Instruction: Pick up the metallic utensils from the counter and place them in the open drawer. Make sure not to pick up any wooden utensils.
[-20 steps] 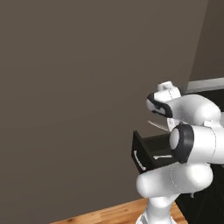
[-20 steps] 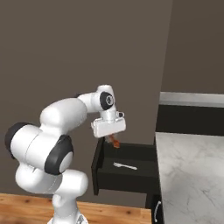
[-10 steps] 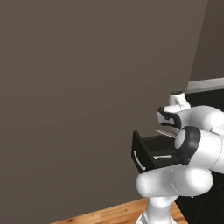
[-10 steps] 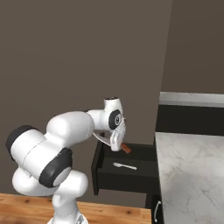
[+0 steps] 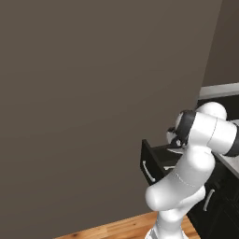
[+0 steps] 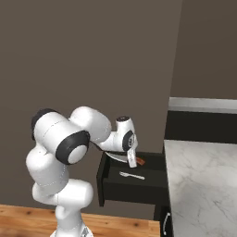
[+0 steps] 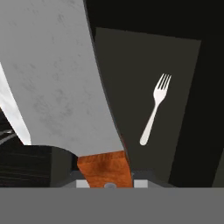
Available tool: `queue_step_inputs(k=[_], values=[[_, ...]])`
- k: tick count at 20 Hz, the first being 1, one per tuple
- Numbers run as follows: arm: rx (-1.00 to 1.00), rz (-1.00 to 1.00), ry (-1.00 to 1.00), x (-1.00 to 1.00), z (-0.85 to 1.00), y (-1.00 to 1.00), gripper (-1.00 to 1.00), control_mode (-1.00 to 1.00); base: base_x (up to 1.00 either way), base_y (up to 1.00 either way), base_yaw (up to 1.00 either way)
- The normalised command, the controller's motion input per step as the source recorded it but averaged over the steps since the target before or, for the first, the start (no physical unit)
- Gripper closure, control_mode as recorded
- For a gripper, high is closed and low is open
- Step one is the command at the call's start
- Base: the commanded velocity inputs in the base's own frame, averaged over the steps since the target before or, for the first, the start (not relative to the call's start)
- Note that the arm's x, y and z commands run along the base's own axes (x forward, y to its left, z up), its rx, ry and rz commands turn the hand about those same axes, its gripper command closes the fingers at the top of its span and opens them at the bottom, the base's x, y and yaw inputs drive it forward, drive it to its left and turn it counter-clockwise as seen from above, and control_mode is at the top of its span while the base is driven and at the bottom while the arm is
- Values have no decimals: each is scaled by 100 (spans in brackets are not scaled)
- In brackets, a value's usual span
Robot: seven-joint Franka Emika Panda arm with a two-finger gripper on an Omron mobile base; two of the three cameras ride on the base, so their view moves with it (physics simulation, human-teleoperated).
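My gripper (image 6: 133,156) is shut on a metallic knife: a broad grey blade (image 7: 57,78) with an orange-brown handle (image 7: 105,168) clamped between my fingers. I hold it just above the open drawer (image 6: 132,187), a shallow black box pulled out of the black base. A silvery fork (image 7: 154,114) lies flat on the drawer floor, to the right of the blade in the hand view, and shows as a small fork (image 6: 132,175) below my hand. In the left base view the drawer front (image 5: 148,167) with its curved handle shows, and the arm hides the hand.
The pale marbled counter (image 6: 203,185) runs to the right of the drawer. A dark wall stands behind and to the left. Black cabinet doors (image 5: 212,205) sit under the counter, and a wooden floor (image 6: 28,222) lies below.
The arm has swung down and forward, bringing the hand and the knife lower over the drawer. The grip is unchanged and the fork has not moved.
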Motion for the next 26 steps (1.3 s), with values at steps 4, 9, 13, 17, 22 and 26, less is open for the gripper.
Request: queue_step_inputs(k=[4, 9, 13, 17, 22, 26], values=[[0, 6, 0, 32, -47, -32, 100, -100, 0, 0, 0], [0, -4, 0, 51, -53, 0, 100, -100, 0, 0, 0], [0, -13, 0, 54, -47, 0, 100, -100, 0, 0, 0], [0, -8, 8, 39, -47, -22, 100, -100, 0, 0, 0], [0, -1, 6, 39, -52, -27, 100, -100, 0, 0, 0], [0, 0, 5, 53, -46, -19, 100, -100, 0, 0, 0]])
